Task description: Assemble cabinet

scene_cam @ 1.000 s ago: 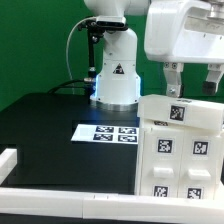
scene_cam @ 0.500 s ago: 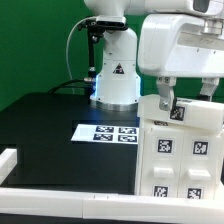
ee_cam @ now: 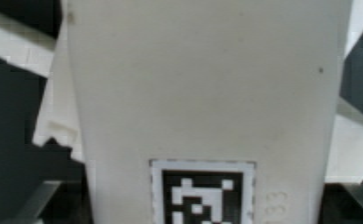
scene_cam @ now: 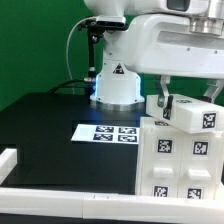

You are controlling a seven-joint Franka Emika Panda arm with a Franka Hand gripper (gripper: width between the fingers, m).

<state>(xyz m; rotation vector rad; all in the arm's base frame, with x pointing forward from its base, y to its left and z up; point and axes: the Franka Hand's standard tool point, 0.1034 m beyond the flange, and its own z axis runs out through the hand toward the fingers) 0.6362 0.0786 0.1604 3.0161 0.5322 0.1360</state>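
The cabinet (scene_cam: 178, 160) is a white plastic box standing on the black table (scene_cam: 50, 125) at the exterior view's right, its front carrying several square black-and-white tags. A tagged white block (scene_cam: 195, 113) sits tilted on top. The gripper (scene_cam: 185, 95) hangs right over that block; whether its fingers are clamped cannot be told. The marker board (scene_cam: 105, 132) lies flat nearby.

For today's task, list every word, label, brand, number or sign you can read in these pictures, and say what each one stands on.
No words or brand names can be read, only the number 133.
Cabinet: square black-and-white marker tags, patterns only, no text.
Marker board: a group of the same kind of tags, no text.
Robot base: a black triangular sign, too small to read.
Wrist view: one tag on a white panel, blurred, with the number 133 beside it.
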